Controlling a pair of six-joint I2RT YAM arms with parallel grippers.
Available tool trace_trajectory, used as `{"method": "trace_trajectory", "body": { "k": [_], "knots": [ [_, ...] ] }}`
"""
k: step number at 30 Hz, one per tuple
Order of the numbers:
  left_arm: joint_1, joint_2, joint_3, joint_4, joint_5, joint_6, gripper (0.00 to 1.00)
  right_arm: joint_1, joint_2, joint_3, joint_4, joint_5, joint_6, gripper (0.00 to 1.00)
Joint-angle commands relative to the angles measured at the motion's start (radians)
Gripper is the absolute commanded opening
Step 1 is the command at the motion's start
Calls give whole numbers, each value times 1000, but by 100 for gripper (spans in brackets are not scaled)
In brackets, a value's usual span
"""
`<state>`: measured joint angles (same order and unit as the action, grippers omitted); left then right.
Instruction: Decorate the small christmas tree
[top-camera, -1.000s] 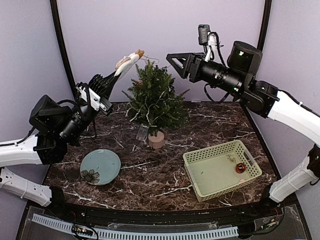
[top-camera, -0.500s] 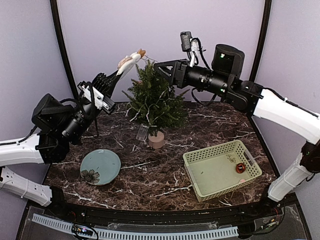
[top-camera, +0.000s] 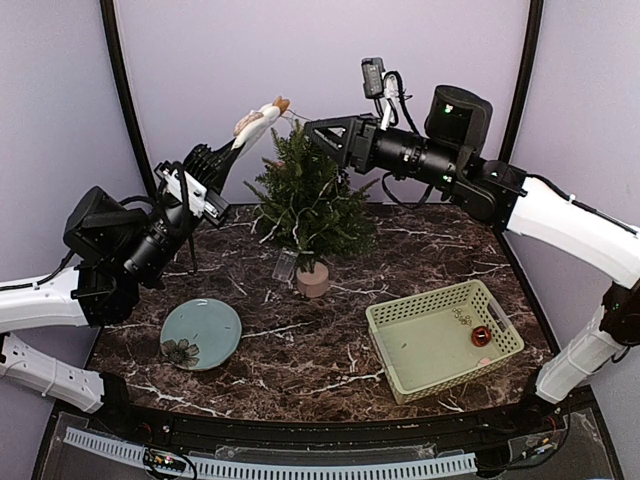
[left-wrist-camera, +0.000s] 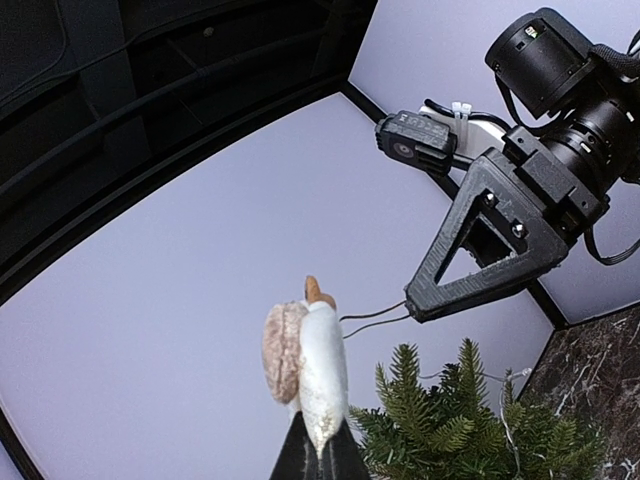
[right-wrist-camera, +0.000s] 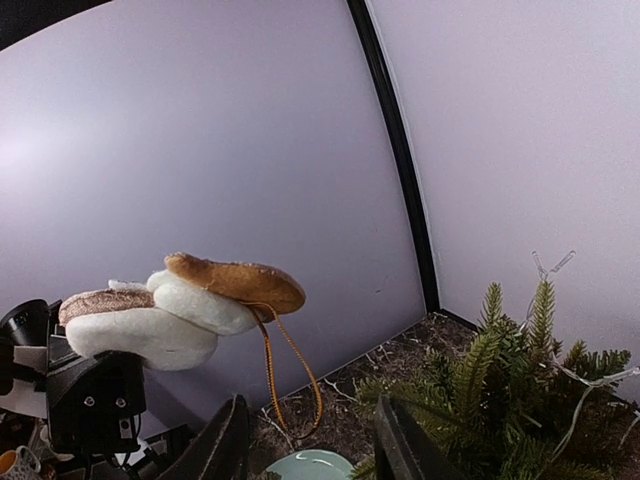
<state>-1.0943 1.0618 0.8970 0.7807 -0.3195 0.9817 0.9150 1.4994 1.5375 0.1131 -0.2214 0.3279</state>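
Note:
The small christmas tree (top-camera: 308, 200) stands in a beige-pink pot (top-camera: 313, 281) at the table's back centre, strung with a thin light wire. My left gripper (top-camera: 233, 146) is shut on a white, beige and brown plush ornament (top-camera: 258, 120) and holds it high, left of the treetop. It also shows in the left wrist view (left-wrist-camera: 312, 355). Its orange loop (right-wrist-camera: 291, 385) hangs between the fingers of my open right gripper (right-wrist-camera: 310, 445). The right gripper (top-camera: 318, 133) sits just above the treetop, right of the ornament. The tree (right-wrist-camera: 520, 400) fills the right wrist view's lower right.
A pale green basket (top-camera: 443, 338) at the front right holds a red ornament (top-camera: 481, 335) and a small ring-shaped item. A teal plate (top-camera: 201, 333) lies front left. A small clear box (top-camera: 285, 265) sits beside the pot.
My right gripper has swung left from right of the tree to the ornament's loop above the treetop. The left gripper has kept the ornament nearly still.

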Motion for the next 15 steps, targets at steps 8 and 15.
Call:
{"method": "trace_trajectory", "body": {
  "k": [8,15],
  "knots": [
    [11,-4,9,28,10,-27,0,-13,-2,19,87,-21,13,31],
    [13,6,11,25,13,-29,0,-22,7,20,97,-44,12,7]
  ]
}}
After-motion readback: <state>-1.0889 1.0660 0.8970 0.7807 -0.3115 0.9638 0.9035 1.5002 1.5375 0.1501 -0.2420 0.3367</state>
